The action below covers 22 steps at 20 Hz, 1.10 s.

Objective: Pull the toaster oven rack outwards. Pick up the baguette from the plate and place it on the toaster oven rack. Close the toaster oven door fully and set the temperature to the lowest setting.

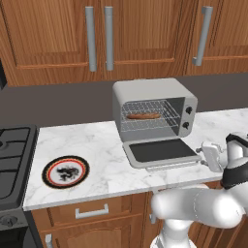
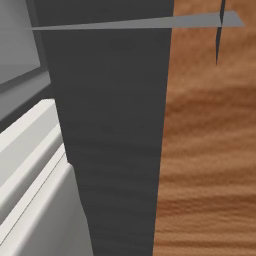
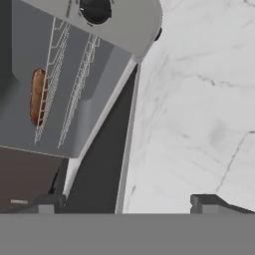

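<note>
The light-grey toaster oven [image 1: 155, 109] stands on the marble counter with its door [image 1: 162, 151] folded down flat, dark glass facing up. The baguette [image 1: 144, 116] lies on the wire rack [image 1: 160, 121] in the cavity. The plate [image 1: 65, 171] at the left of the counter holds nothing. My gripper [image 1: 207, 155] hovers open just off the door's right front corner, with nothing between its fingers. In the hand view the gripper [image 3: 132, 204] straddles the door's [image 3: 99, 164] edge and the counter, with the baguette [image 3: 37, 97], the rack [image 3: 74, 89] and a knob [image 3: 94, 9] beyond.
A black stove [image 1: 12, 160] borders the counter [image 1: 101, 150] on the left. Wooden wall cabinets with grey handles [image 1: 109, 38] hang above. Drawers sit under the counter edge. A dark panel [image 2: 115, 140] and a wooden side [image 2: 210, 150] stand close in the right base view.
</note>
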Motion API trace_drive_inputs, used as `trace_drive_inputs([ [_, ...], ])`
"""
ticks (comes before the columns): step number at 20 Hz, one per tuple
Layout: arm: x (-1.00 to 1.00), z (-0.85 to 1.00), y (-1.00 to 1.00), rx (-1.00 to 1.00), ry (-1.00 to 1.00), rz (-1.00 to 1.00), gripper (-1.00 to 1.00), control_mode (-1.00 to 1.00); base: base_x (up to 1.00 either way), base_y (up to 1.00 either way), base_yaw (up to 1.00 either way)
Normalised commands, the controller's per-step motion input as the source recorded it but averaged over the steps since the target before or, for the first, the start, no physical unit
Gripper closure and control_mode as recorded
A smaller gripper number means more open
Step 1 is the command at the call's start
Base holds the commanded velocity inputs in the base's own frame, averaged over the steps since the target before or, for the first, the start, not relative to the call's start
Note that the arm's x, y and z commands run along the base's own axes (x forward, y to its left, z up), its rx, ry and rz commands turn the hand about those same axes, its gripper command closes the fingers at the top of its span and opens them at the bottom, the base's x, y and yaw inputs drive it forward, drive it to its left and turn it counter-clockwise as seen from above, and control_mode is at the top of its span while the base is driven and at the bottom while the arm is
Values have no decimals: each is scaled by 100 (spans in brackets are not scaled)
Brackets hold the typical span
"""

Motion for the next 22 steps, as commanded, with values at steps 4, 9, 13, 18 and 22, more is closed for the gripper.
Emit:
trace_drive_inputs([
  [4, -11, 0, 23, 0, 0, 8, -100, -100, 0, 0, 0],
  [9, -3, 0, 19, 0, -1, 8, -100, -100, 0, 0, 0],
  [13, 0, 0, 16, 0, -1, 6, -100, -100, 0, 0, 0],
  [18, 0, 0, 15, 0, 0, 4, -100, -100, 0, 0, 0],
  [22, 0, 18, 13, 0, 0, 4, -100, -100, 0, 0, 0],
])
